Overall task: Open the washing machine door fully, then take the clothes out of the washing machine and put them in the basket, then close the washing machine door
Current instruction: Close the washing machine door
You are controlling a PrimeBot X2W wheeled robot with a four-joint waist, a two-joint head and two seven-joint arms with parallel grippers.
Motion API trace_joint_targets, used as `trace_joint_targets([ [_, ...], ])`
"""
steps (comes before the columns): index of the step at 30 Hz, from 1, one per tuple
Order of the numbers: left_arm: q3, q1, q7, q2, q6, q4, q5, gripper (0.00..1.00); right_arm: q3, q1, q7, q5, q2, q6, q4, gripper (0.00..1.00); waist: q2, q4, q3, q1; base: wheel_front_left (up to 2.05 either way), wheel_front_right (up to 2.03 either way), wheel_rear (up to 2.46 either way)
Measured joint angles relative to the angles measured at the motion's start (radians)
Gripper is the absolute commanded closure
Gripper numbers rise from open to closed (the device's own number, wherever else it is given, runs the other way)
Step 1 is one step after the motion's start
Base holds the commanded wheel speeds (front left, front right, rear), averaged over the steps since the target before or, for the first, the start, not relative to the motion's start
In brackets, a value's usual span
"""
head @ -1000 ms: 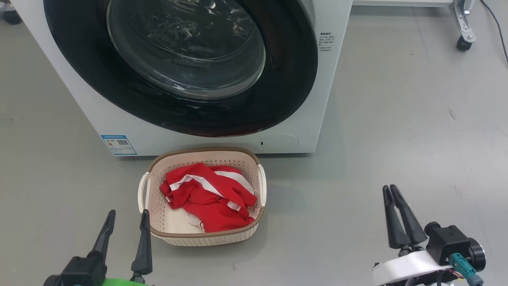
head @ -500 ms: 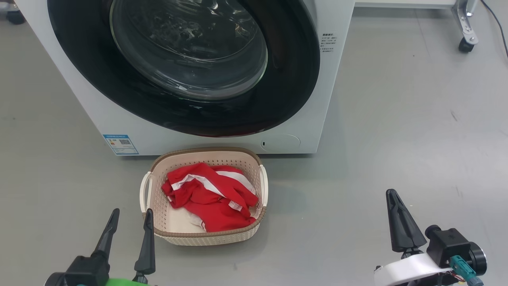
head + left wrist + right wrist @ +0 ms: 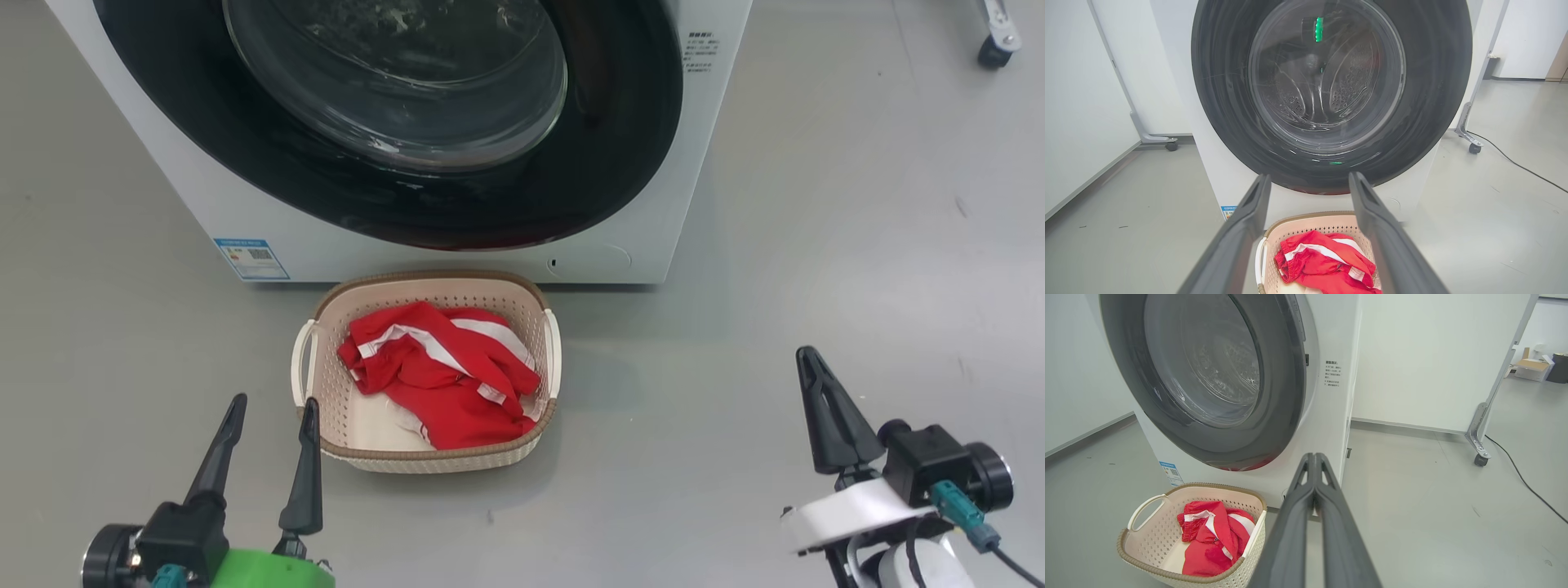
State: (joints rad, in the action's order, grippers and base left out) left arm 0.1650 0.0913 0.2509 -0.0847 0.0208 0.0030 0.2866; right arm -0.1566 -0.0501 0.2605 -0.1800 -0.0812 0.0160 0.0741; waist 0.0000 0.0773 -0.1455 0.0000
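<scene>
The washing machine (image 3: 204, 204) (image 3: 1216, 171) (image 3: 1331, 416) stands ahead with its round black-rimmed door (image 3: 392, 122) (image 3: 1331, 90) (image 3: 1208, 375) slightly ajar. Before it on the floor sits the cream basket (image 3: 433, 461) (image 3: 1310, 222) (image 3: 1147, 563) holding the red clothes (image 3: 441, 376) (image 3: 1327, 265) (image 3: 1212, 539). My left gripper (image 3: 273, 404) (image 3: 1308, 179) hovers open and empty at the basket's near left corner. My right gripper (image 3: 804, 353) (image 3: 1314, 456) is shut with nothing in it, well right of the basket over bare floor.
Grey floor spreads all around. A wheeled white frame leg (image 3: 996, 37) (image 3: 1480, 449) stands at the far right with a black cable (image 3: 1527, 486) trailing from it. Another castor leg (image 3: 1163, 141) sits left of the machine, by a white wall.
The right gripper's fingers came together from slightly apart to shut. The head camera shifted, so machine and basket sit higher in view. The left gripper stays open.
</scene>
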Motion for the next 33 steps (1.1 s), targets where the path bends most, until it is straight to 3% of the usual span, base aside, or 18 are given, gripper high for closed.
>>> trace_joint_targets([
  [15, 0.016, -0.105, 0.001, 0.016, -0.007, -0.040, -0.032, 0.00, 0.018, 0.291, -0.001, 0.023, -0.086, 0.046, 0.054, 1.00, 0.0000, 0.026, -0.141, 0.0000, 0.00, 0.00, 0.00],
  [17, 0.016, -0.121, 0.001, 0.019, -0.008, -0.043, -0.032, 0.00, 0.014, 0.332, -0.006, 0.023, -0.099, 0.064, 0.061, 1.00, 0.0000, 0.032, -0.161, 0.0000, 0.00, 0.00, 0.00],
  [22, 0.018, -0.153, 0.001, 0.029, -0.008, -0.048, -0.032, 0.00, -0.016, 0.438, -0.019, 0.023, -0.121, 0.088, 0.081, 1.00, 0.0000, 0.052, -0.208, 0.0000, 0.00, 0.00, 0.00],
  [33, 0.031, -0.196, 0.001, 0.036, -0.010, -0.042, -0.034, 0.00, -0.100, 0.637, -0.031, 0.023, -0.148, 0.106, 0.147, 1.00, 0.0000, 0.100, -0.279, 0.0001, 0.00, 0.00, 0.00],
])
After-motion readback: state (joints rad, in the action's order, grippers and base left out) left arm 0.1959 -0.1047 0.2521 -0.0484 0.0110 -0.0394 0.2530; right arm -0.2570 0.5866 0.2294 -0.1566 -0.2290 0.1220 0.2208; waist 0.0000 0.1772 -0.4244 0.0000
